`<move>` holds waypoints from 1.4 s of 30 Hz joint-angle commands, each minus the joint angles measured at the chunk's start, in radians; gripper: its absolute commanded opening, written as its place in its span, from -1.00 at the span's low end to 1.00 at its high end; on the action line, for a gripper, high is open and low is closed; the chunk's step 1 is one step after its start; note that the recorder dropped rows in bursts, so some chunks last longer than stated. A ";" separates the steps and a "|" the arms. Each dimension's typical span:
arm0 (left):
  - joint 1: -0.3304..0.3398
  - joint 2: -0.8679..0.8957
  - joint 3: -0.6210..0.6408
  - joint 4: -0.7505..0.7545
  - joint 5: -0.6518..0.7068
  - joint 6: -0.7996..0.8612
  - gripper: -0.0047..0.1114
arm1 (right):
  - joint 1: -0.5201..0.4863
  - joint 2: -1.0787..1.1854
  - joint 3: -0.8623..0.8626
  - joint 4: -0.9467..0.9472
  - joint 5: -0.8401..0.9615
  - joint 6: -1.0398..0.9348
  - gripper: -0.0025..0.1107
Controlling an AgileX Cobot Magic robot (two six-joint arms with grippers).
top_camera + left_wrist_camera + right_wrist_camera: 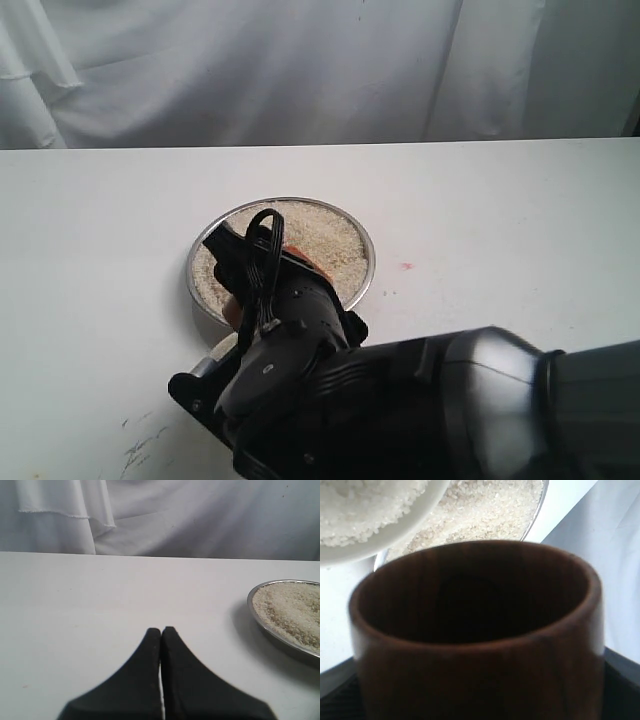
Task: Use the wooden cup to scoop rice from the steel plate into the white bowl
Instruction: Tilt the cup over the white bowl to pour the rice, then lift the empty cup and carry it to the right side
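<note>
Left wrist view: the left gripper [161,632], matte black and wedge-shaped, is clenched tip to tip above the smooth white table [75,605]. To its right lies the shiny, thin-rimmed steel plate [265,630], covered in grainy pale rice [292,610]. In the exterior view the bulky black right arm [420,410] hides the plate's near edge. The right gripper [477,690] grasps the glossy reddish-brown wooden cup [470,655], round and dark inside. The thick-rimmed white bowl [390,537], holding rice, is just beside it.
</note>
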 commanded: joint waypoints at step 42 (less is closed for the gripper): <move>-0.002 -0.005 0.005 -0.001 -0.006 -0.003 -0.92 | -0.342 -0.450 0.001 0.590 -0.545 0.619 -0.96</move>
